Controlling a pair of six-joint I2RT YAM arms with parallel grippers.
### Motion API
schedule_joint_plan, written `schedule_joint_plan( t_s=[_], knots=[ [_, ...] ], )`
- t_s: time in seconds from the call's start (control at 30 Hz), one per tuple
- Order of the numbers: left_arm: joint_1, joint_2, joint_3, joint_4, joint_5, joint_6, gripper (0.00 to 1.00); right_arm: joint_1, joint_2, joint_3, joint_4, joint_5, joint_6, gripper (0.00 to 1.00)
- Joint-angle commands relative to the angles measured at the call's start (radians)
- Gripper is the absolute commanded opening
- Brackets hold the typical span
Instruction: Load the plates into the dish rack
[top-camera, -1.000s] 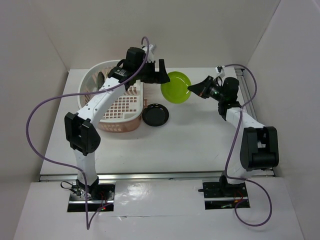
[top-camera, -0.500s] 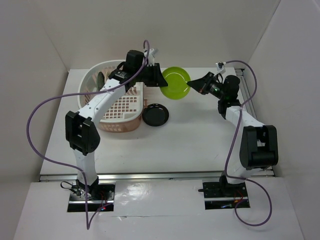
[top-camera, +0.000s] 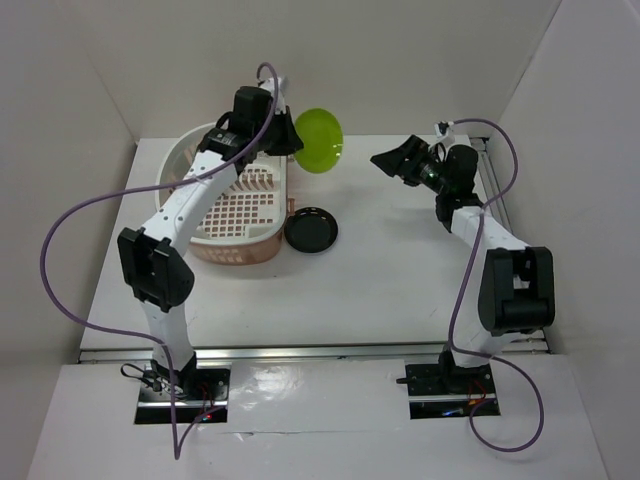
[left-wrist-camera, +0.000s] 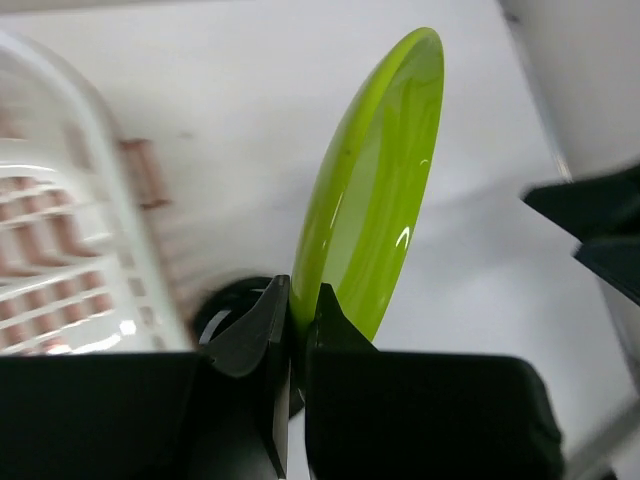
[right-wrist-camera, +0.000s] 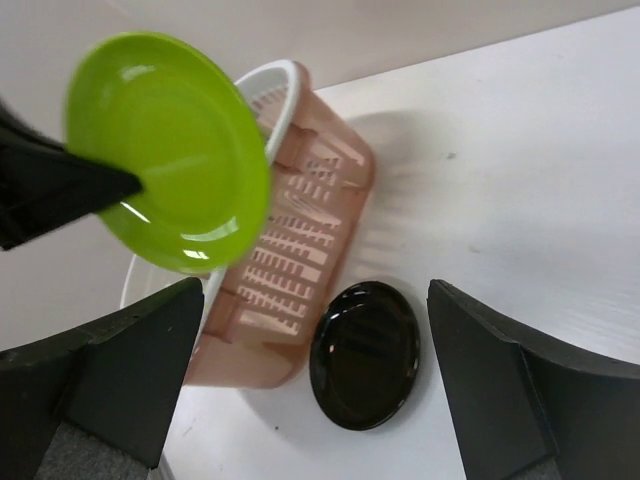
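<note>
The lime green plate (top-camera: 321, 140) hangs on edge in the air just right of the dish rack (top-camera: 240, 250), with my left gripper (top-camera: 291, 136) shut on its rim. In the left wrist view both fingers pinch the lower edge of the green plate (left-wrist-camera: 375, 190) at my left gripper (left-wrist-camera: 300, 300). My right gripper (top-camera: 385, 160) stands open to the plate's right, apart from it. Seen from the right wrist, the green plate (right-wrist-camera: 170, 150) floats over the pink rack (right-wrist-camera: 310, 220), beyond my open right gripper (right-wrist-camera: 316, 290). A glossy black plate (top-camera: 311, 230) lies flat on the table beside the rack.
The black plate (right-wrist-camera: 365, 355) rests close against the rack's right wall. White walls enclose the table (top-camera: 380, 270) at the back and on both sides. A purple cable (top-camera: 60, 250) loops out to the left of the left arm.
My left gripper shut on the green plate's rim while my right gripper let go and opened. The left arm then swung the plate left and back, tilting it on edge near the rack.
</note>
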Motion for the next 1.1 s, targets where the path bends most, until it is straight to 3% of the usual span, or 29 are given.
schedule_joint_plan(
  t_s=[0.0, 0.07, 0.27, 0.47, 0.7, 1.07],
  knots=[
    [0.007, -0.094, 0.06, 0.0, -0.348, 0.094, 0.0, 0.015, 0.034, 0.045, -0.095, 0.086, -0.06, 1.0],
    [0.007, -0.094, 0.037, -0.011, -0.502, 0.133, 0.0, 0.026, 0.062, 0.056, -0.105, 0.086, -0.06, 1.0],
    [0.007, -0.104, -0.055, 0.055, -0.796, 0.237, 0.0, 0.044, 0.119, 0.065, -0.105, 0.086, -0.069, 1.0],
    [0.007, -0.104, -0.135, 0.155, -0.942, 0.321, 0.0, 0.054, 0.14, 0.047, -0.105, 0.077, -0.069, 1.0],
    [0.025, -0.032, -0.156, 0.166, -0.997, 0.302, 0.0, 0.054, 0.14, 0.038, -0.084, 0.066, -0.06, 1.0],
    [0.094, 0.077, -0.102, 0.084, -0.954, 0.208, 0.0, 0.054, 0.149, 0.018, -0.064, 0.057, -0.051, 1.0]
  ],
)
